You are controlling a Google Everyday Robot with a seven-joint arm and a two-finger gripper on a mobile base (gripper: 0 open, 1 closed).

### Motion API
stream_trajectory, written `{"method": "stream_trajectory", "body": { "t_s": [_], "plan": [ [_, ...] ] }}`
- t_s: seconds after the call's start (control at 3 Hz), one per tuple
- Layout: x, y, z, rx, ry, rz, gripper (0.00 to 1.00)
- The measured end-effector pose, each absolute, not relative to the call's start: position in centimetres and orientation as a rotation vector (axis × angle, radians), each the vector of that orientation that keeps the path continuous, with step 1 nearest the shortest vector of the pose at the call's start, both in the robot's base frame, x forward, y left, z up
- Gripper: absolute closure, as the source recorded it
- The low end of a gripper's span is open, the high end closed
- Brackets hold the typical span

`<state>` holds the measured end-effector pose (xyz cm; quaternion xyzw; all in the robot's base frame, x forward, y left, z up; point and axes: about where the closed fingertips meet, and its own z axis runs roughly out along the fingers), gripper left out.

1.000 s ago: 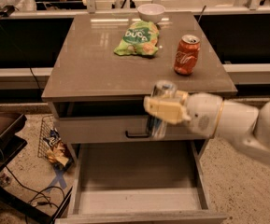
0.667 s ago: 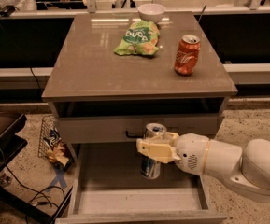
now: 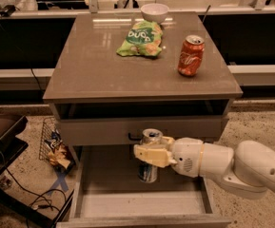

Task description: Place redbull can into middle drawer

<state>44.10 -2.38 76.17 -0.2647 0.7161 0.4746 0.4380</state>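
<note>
Room: a lab-like place with a speckled floor; a grey cabinet stands in the middle of the frame, with dark shelves behind it.
Worktop: the worktop [image 3: 94,65] carries a green chip bag [image 3: 141,38], an orange soda can [image 3: 191,55] and a white bowl [image 3: 154,12] at the far edge. None of these belongs to the task.
Floor at left: a snack packet [image 3: 56,151] lies beside the cabinet, in the lower left of the frame.
Middle drawer: the middle drawer [image 3: 127,205] is pulled out toward the bottom of the frame. Its flat floor is bare where it can be seen.
Closed drawer above: the drawer front [image 3: 94,129] with the black handle is shut, just behind the can's top.
Redbull can: the redbull can [image 3: 148,173] is upright, held at the open drawer.
Gripper: the gripper [image 3: 146,155] comes from the lower right of the frame and is clamped around the can's middle, one finger on each side.
Contact with floor: I cannot tell if the can's base touches the drawer floor or hangs over it.
Done, by my judgement: the can is picked up and brought to the open drawer.
Left, by my judgement: set the base down if it is not down yet, release the can, and lift the arm [image 3: 232,167] out without tipping it.
</note>
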Motion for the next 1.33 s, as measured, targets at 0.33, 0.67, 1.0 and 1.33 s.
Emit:
{"method": "stream_trajectory", "body": {
  "t_s": [0.33, 0.67, 1.0, 1.33],
  "plan": [
    [44.3, -0.4, 69.1, -0.770, 1.669, 1.255, 1.00],
    [44.5, 1.8, 63.5, -0.896, 1.539, 1.290, 1.00],
    [44.9, 3.6, 54.4, -0.952, 1.433, 1.289, 1.00],
    [44.9, 3.7, 54.3, -0.952, 1.431, 1.289, 1.00]
  ]
}}
